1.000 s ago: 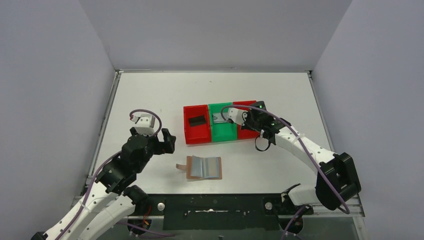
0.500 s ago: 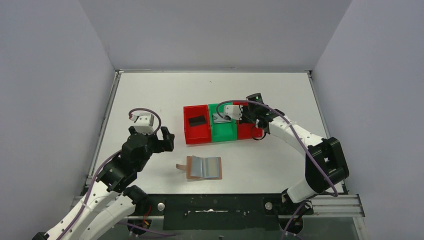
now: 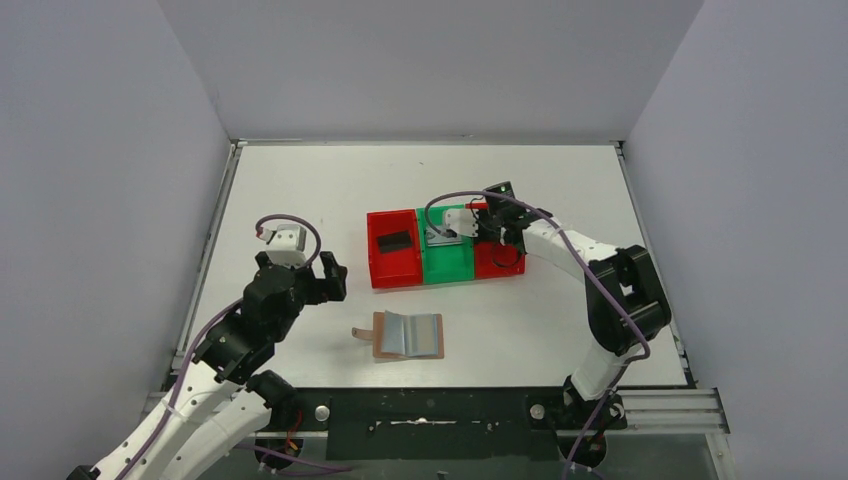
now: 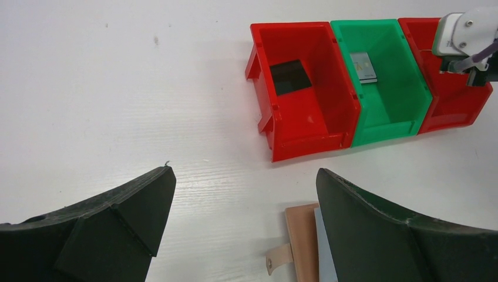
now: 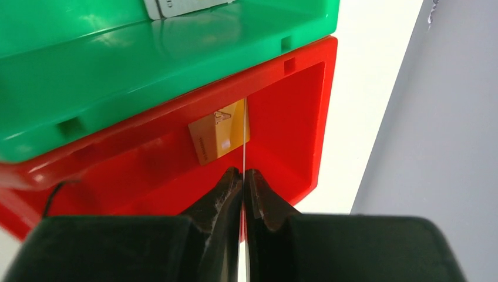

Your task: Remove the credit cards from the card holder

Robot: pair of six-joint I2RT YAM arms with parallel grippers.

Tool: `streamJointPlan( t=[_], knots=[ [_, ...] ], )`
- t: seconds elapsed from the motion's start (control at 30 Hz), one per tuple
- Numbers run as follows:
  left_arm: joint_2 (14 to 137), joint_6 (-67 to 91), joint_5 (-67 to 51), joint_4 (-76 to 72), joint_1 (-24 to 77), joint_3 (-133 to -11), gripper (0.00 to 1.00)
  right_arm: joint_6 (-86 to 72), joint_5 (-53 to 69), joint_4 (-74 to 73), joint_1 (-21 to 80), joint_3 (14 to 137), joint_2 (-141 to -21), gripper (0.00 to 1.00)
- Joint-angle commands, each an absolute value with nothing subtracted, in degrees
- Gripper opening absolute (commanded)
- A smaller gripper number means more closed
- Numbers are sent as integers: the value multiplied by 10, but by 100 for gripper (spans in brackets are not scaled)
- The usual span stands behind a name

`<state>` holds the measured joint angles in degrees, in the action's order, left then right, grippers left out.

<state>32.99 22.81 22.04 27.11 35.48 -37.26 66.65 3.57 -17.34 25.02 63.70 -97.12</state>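
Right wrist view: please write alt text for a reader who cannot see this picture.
The black right tool is shut on a thin card, seen edge-on, above a red plastic bin that holds a gold-tan rectangular card. A green plastic bin stands beside it, with a silver-grey card just visible at the top edge.

Soft, even overhead light keeps the white desk bright, with only faint shadows beside the red bin. The green bin carries a glossy sheen, and the credit card pinched in the right claw shows as a thin bright line. Close to the lens, the left claw is near-black, lacking detail.
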Motion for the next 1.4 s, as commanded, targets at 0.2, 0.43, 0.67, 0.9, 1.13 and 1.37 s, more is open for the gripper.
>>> streamJointPlan(
  t=[0.2, 0.43, 0.67, 0.9, 1.13, 1.37],
  knots=[
    [332, 219, 216, 236, 347, -367, 92, 675, 35, -92, 237, 676, -1018, 11],
    [326, 223, 225, 239, 344, -367, 93, 672, 43, -72, 232, 685, -1053, 12],
    [327, 223, 223, 238, 344, -366, 93, 655, 47, -67, 230, 677, -1055, 14],
    [328, 223, 221, 238, 344, -366, 92, 637, 64, -100, 224, 684, -1058, 26],
    [332, 224, 219, 237, 344, -367, 92, 628, 84, -124, 222, 688, -1045, 37],
    [334, 224, 215, 238, 344, -367, 92, 616, 109, -142, 217, 695, -1038, 45]
  ],
)
